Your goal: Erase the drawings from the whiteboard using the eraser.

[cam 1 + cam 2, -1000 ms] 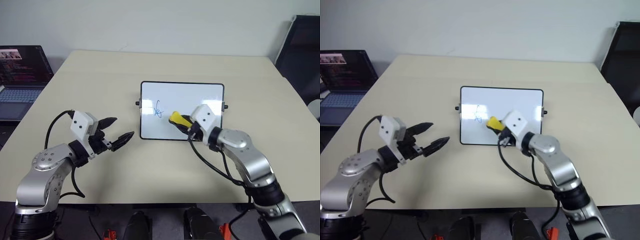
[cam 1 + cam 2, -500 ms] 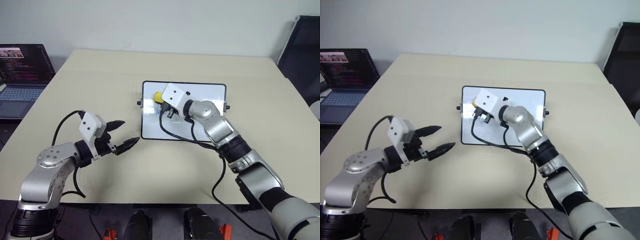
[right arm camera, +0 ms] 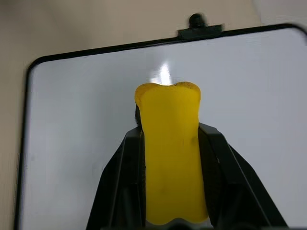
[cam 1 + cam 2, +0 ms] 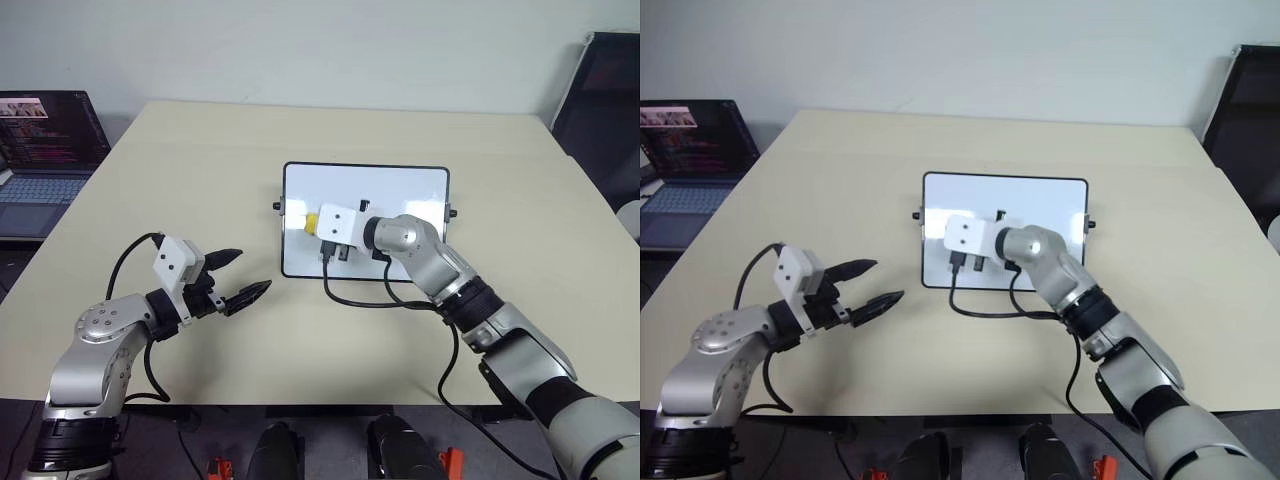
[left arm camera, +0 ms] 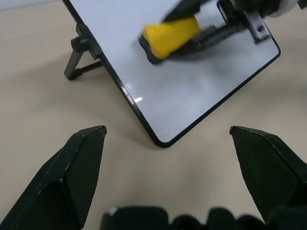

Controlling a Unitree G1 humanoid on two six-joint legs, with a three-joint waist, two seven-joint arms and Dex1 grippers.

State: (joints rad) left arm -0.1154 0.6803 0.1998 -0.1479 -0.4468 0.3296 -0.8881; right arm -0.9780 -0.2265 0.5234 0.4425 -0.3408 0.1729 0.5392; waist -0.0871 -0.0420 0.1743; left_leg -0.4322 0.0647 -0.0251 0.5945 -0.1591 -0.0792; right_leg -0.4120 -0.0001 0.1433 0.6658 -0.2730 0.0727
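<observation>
- beige table (image 4: 400,330) fills the room's middle, with a laptop (image 4: 45,150) off at the left edge.
- board (image 4: 420,185) lies in the middle of the table, and its white face looks clean where it shows.
- right gripper (image 3: 169,143) is squeezed tight on the yellow eraser (image 3: 170,153), near the board's left side.
- left gripper (image 4: 240,272) hangs wide with nothing in it, near the board's left corner.
- to wipe well, i think: keep the eraser's dark side flat, press softly, go side to side.
- board could slide, so the left gripper might steady it.
- no drawings show now; some may hide under the arm.
- laptop writing is too small to read.
</observation>
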